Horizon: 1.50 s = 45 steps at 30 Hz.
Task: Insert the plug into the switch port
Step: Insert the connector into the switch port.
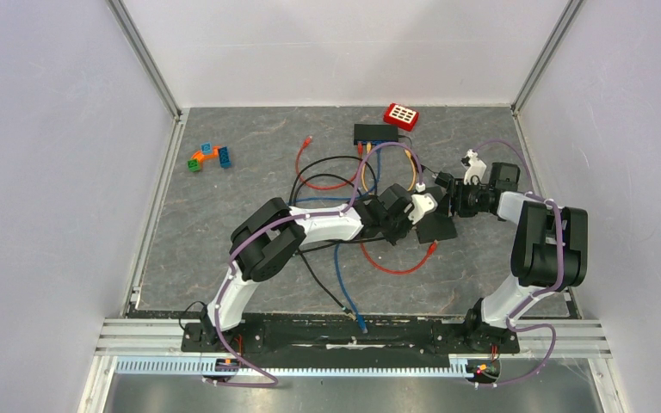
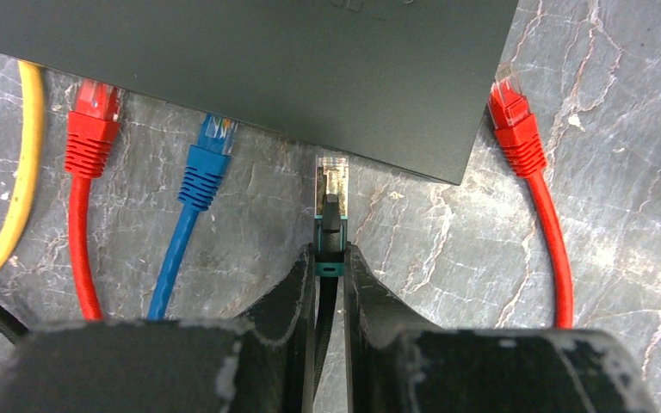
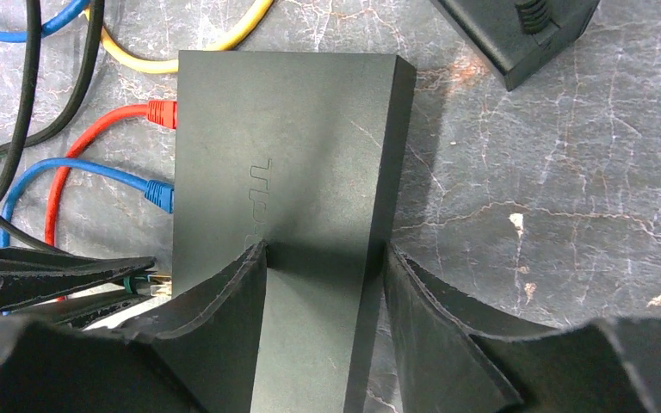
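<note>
The black switch (image 3: 284, 163) lies flat on the grey table, below the two wrists in the top view (image 1: 437, 228). A black plug (image 2: 333, 185) with a teal band is held in my left gripper (image 2: 330, 254), which is shut on it. The plug's clear tip reaches the switch's port face (image 2: 396, 138); whether it is inside a port is hidden. My right gripper (image 3: 325, 248) stands astride the switch with its jaws apart. One of its fingers (image 3: 224, 301) is over the switch's top, and the other is at its far side edge.
A red plug (image 2: 93, 129) and a blue plug (image 2: 206, 163) sit at the same port face, with a yellow cable (image 2: 26, 172) beside them. Another red plug (image 2: 516, 120) lies loose by the switch's corner. A second switch (image 1: 374, 133), a red box (image 1: 402, 115) and coloured blocks (image 1: 209, 157) sit farther back.
</note>
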Each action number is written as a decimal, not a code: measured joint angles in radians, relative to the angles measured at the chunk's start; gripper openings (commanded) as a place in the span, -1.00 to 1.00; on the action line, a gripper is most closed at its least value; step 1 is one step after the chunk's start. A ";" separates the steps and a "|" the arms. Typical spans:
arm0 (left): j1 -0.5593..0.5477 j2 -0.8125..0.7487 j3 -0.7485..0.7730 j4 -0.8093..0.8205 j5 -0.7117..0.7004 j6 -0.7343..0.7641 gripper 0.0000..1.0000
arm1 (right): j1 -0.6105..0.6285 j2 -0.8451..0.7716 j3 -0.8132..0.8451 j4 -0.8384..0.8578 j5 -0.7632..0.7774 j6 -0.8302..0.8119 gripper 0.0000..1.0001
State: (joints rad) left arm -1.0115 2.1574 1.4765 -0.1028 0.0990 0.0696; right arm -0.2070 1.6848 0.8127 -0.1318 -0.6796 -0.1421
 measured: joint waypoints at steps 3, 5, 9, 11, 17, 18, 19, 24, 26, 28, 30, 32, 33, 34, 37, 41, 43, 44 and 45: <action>0.000 0.000 0.000 0.000 0.005 -0.023 -0.96 | -0.002 0.000 -0.008 0.014 -0.006 0.002 0.04; 0.001 0.000 -0.001 0.002 0.008 -0.030 -0.95 | -0.005 0.000 -0.012 0.022 -0.012 0.002 0.04; 0.002 0.000 -0.001 0.001 0.014 -0.033 -0.96 | -0.008 -0.002 -0.023 0.040 -0.020 0.006 0.06; 0.002 0.000 -0.001 0.000 0.018 -0.037 -0.95 | -0.008 -0.006 -0.032 0.055 -0.020 0.012 0.06; 0.008 0.000 -0.001 -0.004 0.041 -0.056 -0.95 | -0.009 -0.011 -0.057 0.104 -0.028 0.037 0.07; 0.008 0.000 -0.001 -0.005 0.044 -0.058 -0.95 | -0.009 -0.012 -0.060 0.109 -0.028 0.039 0.07; 0.008 0.000 -0.001 -0.005 0.049 -0.061 -0.96 | -0.009 -0.014 -0.063 0.116 -0.028 0.043 0.08; 0.009 0.000 -0.003 -0.001 0.065 -0.071 -0.96 | -0.008 -0.022 -0.085 0.151 -0.031 0.064 0.14; 0.009 0.000 -0.003 0.000 0.066 -0.071 -0.95 | -0.008 -0.024 -0.091 0.162 -0.033 0.069 0.14; 0.009 0.000 -0.004 0.000 0.065 -0.071 -0.96 | -0.008 -0.024 -0.095 0.171 -0.036 0.074 0.12; 0.009 0.000 -0.012 0.013 0.063 -0.071 -0.96 | -0.008 -0.024 -0.098 0.179 -0.039 0.076 0.07; 0.008 -0.002 -0.024 0.037 0.060 -0.071 -0.96 | -0.008 -0.023 -0.100 0.184 -0.038 0.076 0.03; 0.008 -0.003 -0.031 0.048 0.058 -0.071 -0.96 | -0.008 -0.021 -0.102 0.188 -0.037 0.076 0.03; 0.007 -0.005 -0.037 0.059 0.056 -0.069 -0.95 | -0.008 -0.021 -0.102 0.188 -0.038 0.076 0.02; 0.005 -0.010 -0.055 0.084 0.051 -0.065 -0.96 | -0.009 -0.019 -0.102 0.192 -0.039 0.080 0.03; 0.003 -0.019 -0.081 0.119 0.042 -0.066 -0.96 | -0.009 -0.019 -0.102 0.193 -0.038 0.085 0.10; 0.000 -0.024 -0.092 0.134 0.031 -0.066 -0.95 | -0.009 -0.019 -0.102 0.193 -0.039 0.090 0.13; -0.001 -0.025 -0.096 0.137 0.026 -0.067 -0.96 | -0.009 -0.019 -0.102 0.193 -0.041 0.092 0.13; -0.002 -0.027 -0.098 0.140 0.016 -0.069 -0.96 | -0.009 -0.020 -0.103 0.193 -0.042 0.093 0.14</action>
State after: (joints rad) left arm -1.0130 2.1307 1.3785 0.0376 0.1154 0.0006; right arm -0.2161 1.6646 0.7097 0.0616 -0.7212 -0.0486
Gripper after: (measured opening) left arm 0.176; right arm 0.558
